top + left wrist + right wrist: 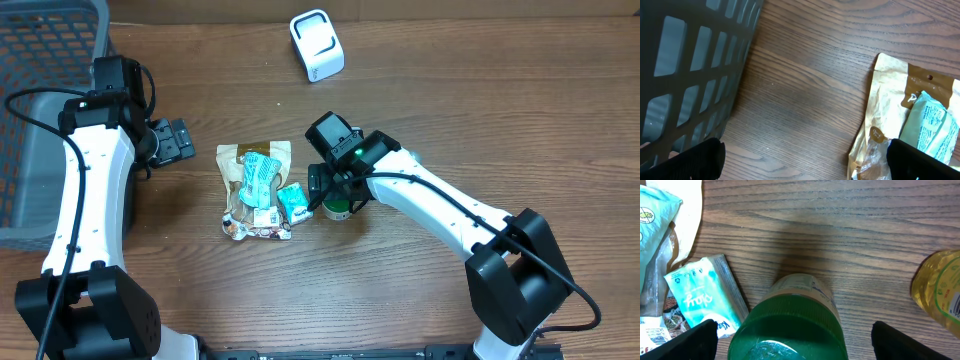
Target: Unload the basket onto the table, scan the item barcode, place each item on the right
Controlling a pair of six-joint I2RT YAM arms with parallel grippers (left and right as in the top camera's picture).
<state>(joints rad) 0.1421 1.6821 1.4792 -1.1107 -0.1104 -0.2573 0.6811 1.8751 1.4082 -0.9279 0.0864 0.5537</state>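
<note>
A jar with a green lid stands upright on the table, right of the snack packets, and shows as a small green patch under my right arm in the overhead view. My right gripper is open and straddles the jar, with a gap between the lid and each finger. The white barcode scanner stands at the back of the table, far from both grippers. My left gripper is open with nothing between its fingers. It hovers over bare wood between the basket and the tan pouch.
A dark grey mesh basket fills the far left. A pile of snack packets lies mid-table, with a teal packet just left of the jar. A yellow container sits to the jar's right in the right wrist view.
</note>
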